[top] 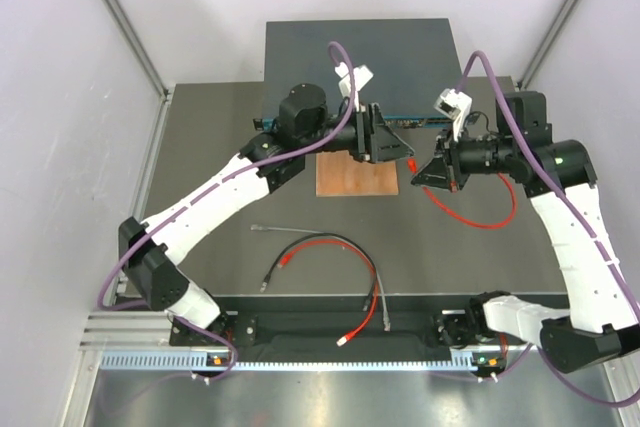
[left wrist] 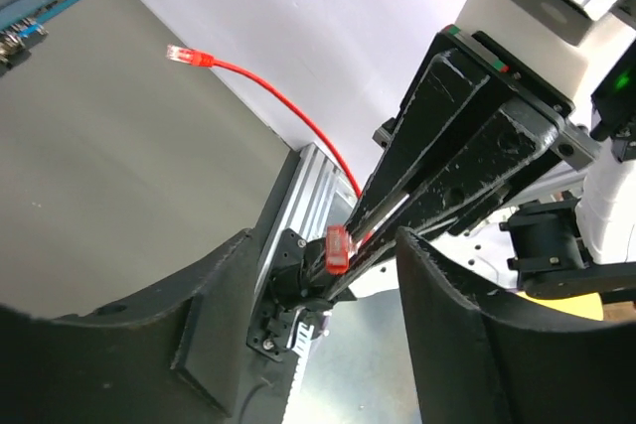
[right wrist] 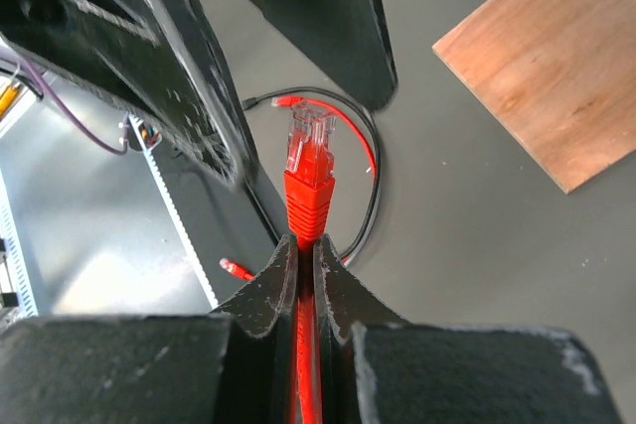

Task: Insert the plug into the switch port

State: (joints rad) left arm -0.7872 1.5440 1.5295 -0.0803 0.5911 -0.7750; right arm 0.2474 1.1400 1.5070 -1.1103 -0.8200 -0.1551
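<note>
Plug [right wrist: 308, 151], red boot with a clear tip, sticks straight out of the right gripper [right wrist: 306, 250]. That claw is pinched together on the tail of the boot, where the red cable [top: 480, 219] leaves it. The plug hangs in the air over the desk [top: 200, 132], just off the right edge of the wooden board [top: 357, 175]. It sits in front of the switch [top: 355, 52] and apart from it, not in any port.

The left gripper [top: 398, 147] reaches in from the left, tip to tip with the right one. Its claw is apart, with one of its fingers [left wrist: 149, 345] on each side of the plug. In the left wrist view there is a gap on both sides and no contact can be made out.

The switch lies flat at the middle of the desk's back edge and overhangs it. Its teal port face looks toward the near edge and is partly hidden by both wrists.

The board lies flat mid-desk, just in front of the switch.

The red cable loops above the desk toward the right edge. Another red connector [left wrist: 189, 55] on a red lead lies on the desk surface.

A black cable [top: 330, 240] curls between the board and the near edge. A grey cable [top: 383, 305] and a red-tipped end [top: 345, 340] lie close to the near edge, around its middle.
</note>
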